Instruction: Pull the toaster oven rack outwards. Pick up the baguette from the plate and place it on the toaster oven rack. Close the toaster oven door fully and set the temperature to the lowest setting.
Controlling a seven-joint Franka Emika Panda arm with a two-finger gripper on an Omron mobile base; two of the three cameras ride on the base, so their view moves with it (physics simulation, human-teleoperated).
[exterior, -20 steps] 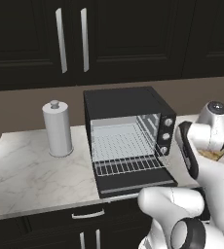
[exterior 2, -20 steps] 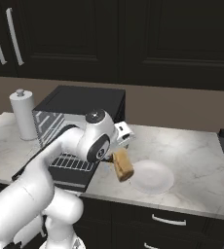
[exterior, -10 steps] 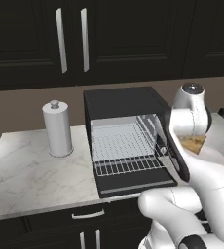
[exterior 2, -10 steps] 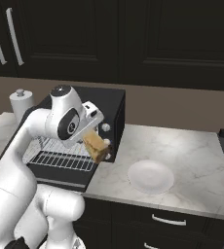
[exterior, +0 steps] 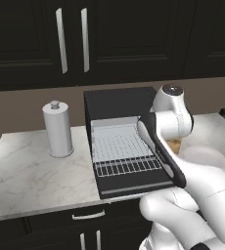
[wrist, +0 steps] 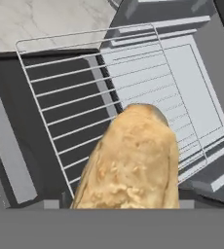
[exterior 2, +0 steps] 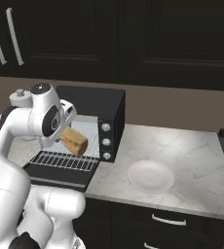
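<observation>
Carrying the baguette (exterior 2: pixel 74 141) clamped in the jaws above the pulled-out toaster oven rack (exterior 2: pixel 65 160), the arm is risking a drop: releasing this high, the bread may be rolling off onto the open door (exterior 2: pixel 55 176)

White canister (exterior: pixel 57 129) upright on marble counter (exterior: pixel 31 166).

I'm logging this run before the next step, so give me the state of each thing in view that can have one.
toaster oven door: open, folded down flat.
toaster oven rack: pulled out over the door, bare.
baguette: held in the air above the rack.
gripper: shut on the baguette.
plate: empty, on the counter right of the toaster oven.
cabinet doors: closed.
</observation>
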